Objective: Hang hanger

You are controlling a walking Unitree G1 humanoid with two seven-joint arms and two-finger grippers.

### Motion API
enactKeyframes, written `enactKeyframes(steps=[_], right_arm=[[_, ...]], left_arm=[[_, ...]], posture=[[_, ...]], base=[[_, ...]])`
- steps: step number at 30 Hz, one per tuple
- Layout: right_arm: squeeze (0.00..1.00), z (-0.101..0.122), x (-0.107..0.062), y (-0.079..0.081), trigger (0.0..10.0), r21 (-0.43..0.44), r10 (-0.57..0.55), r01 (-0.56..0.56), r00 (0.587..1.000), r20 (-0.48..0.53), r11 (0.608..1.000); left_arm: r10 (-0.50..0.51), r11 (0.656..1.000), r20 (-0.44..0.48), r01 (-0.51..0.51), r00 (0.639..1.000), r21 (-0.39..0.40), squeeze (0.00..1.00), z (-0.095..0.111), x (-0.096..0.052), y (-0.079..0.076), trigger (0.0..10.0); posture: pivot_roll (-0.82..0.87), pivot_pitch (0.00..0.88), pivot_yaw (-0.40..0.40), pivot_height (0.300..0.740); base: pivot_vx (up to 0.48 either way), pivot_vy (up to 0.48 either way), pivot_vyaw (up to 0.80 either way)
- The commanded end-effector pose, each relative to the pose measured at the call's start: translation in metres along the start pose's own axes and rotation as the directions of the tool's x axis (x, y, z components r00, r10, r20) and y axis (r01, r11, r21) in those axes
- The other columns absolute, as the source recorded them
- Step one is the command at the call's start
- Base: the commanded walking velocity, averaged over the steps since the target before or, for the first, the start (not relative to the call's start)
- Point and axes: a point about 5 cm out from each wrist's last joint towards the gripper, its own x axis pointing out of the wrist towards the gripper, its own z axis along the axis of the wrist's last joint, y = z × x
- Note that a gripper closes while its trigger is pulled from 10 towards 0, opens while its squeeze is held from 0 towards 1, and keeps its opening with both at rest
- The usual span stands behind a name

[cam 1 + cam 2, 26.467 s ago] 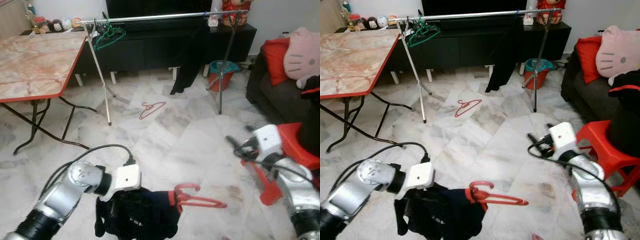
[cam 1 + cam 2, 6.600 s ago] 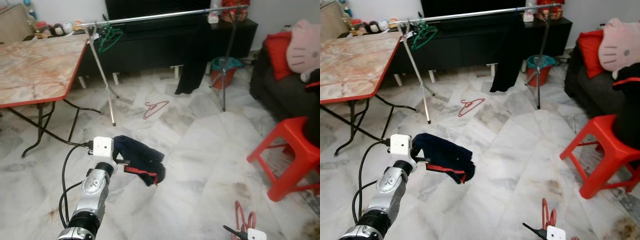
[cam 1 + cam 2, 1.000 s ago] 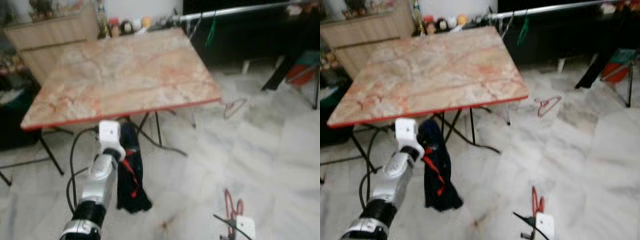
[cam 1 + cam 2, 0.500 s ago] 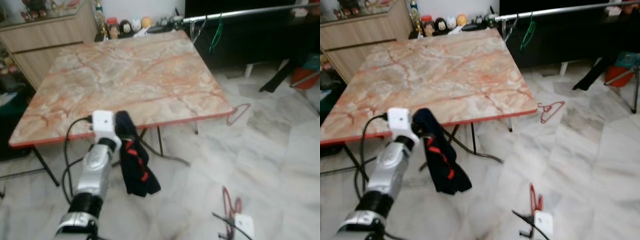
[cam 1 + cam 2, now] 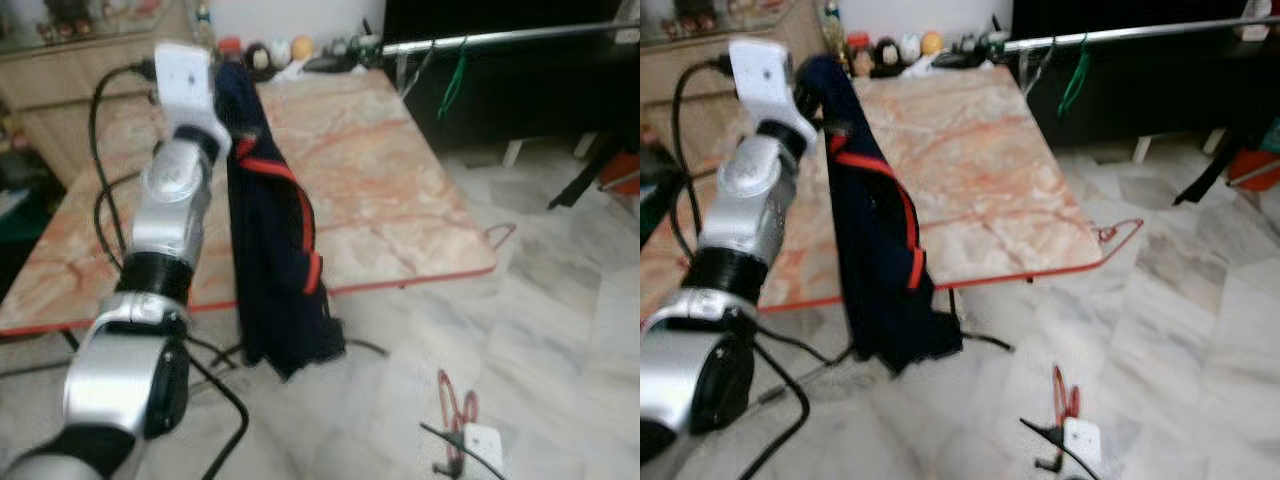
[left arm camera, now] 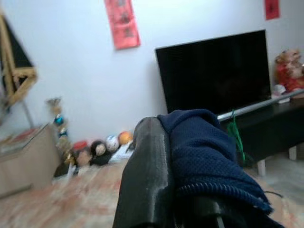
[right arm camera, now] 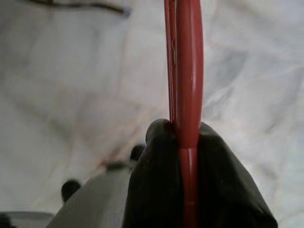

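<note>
Garment, navy with red trim, hangs long and limp from the left gripper, pinched on its top fold and raised over the marble-topped table. At right, the right gripper is clamped on the red hanger, held upright at about table height. The left arm is nearer the clothes rail, far right behind the table.

- Red hanger: thin plastic, upright, at about table height over the marble floor, clamped between two black fingers.
- Navy garment with red trim: hangs long and limp in front of the table.
</note>
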Motion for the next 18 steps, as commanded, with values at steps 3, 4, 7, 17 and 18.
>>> enactKeyframes(steps=[3,4,7,17,18], right_arm=[[0.00,-0.002,0.000,0.010,10.0,0.013,0.022,-0.022,1.000,-0.008,1.000],[0.00,-0.002,0.000,0.010,10.0,0.014,0.021,-0.021,1.000,-0.008,1.000],[0.00,-0.003,0.000,0.009,10.0,0.017,0.018,-0.018,1.000,-0.008,1.000],[0.00,-0.006,-0.001,0.009,10.0,0.010,0.017,-0.017,1.000,-0.016,1.000],[0.00,-0.006,-0.001,0.009,10.0,0.009,0.017,-0.017,1.000,-0.017,1.000]], left_arm=[[0.028,0.999,0.051,-0.031,0.998,0.042,0.00,0.027,0.014,0.012,10.0],[0.028,0.999,0.052,-0.030,0.998,0.042,0.00,0.028,0.015,0.012,10.0],[0.010,0.999,0.015,-0.010,1.000,0.049,0.00,0.020,0.014,0.008,10.0],[-0.131,0.991,-0.208,0.133,0.969,-0.006,0.00,-0.053,-0.025,-0.012,10.0],[-0.144,0.990,-0.231,0.140,0.962,-0.033,0.00,-0.061,-0.031,-0.015,10.0]], posture=[[-0.13,0.000,0.058,0.740],[-0.13,0.000,0.060,0.740],[-0.13,0.000,0.061,0.740],[-0.13,0.000,0.059,0.740],[-0.13,0.000,0.061,0.740]], base=[[0.375,0.000,0.00],[0.375,0.000,0.00],[0.371,0.000,0.00],[0.037,0.000,0.00],[0.000,0.000,0.00]])
